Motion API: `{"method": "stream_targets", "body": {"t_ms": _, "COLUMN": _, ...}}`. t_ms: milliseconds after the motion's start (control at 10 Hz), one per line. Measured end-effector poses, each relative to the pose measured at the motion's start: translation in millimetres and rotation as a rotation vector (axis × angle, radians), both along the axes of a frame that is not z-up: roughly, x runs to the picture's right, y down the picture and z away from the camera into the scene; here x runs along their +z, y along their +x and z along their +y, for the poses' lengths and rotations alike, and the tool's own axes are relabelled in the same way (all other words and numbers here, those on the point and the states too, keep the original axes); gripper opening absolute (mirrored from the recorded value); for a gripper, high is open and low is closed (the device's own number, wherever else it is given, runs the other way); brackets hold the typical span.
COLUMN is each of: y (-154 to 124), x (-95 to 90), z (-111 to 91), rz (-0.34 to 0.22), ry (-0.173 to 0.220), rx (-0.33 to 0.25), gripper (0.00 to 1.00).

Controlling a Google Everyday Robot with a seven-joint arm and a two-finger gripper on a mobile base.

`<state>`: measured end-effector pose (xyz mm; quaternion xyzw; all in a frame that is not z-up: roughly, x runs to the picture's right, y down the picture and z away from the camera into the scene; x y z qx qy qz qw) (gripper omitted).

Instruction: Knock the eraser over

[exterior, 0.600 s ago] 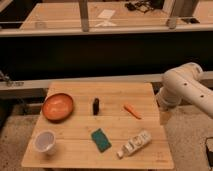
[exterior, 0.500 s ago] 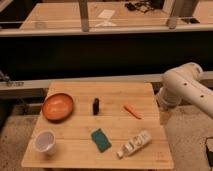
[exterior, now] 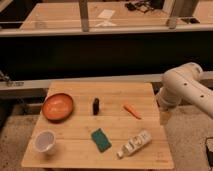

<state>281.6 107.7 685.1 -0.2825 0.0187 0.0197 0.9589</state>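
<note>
Eraser stands upright between bowl and orange stick — ready to topple. My gripper hangs spread, empty, beside the table — well apart.

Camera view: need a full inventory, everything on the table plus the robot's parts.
table: one, light wood, centre
bowl: one, orange, rear left of table
eraser: one, black, upright, right of bowl
marker: one, orange, lying right of eraser
sponge: one, green, flat, front centre
cup: one, white, front left
bottle: one, pale, on its side, front right
arm: one, white, right of table
gripper: one, at table's right edge, open, holding nothing
</note>
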Motion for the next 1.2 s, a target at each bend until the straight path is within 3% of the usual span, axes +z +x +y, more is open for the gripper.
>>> {"method": "stream_targets", "body": {"t_ms": 800, "y": -2, "x": 1.8, "z": 0, "rz": -0.002, "ry": 0.001, "rx": -0.009, "gripper": 0.8}}
{"method": "stream_targets", "body": {"t_ms": 1200, "y": -45, "x": 17.7, "z": -2, "rz": -0.037, "ry": 0.0, "rx": -0.051, "gripper": 0.8}}
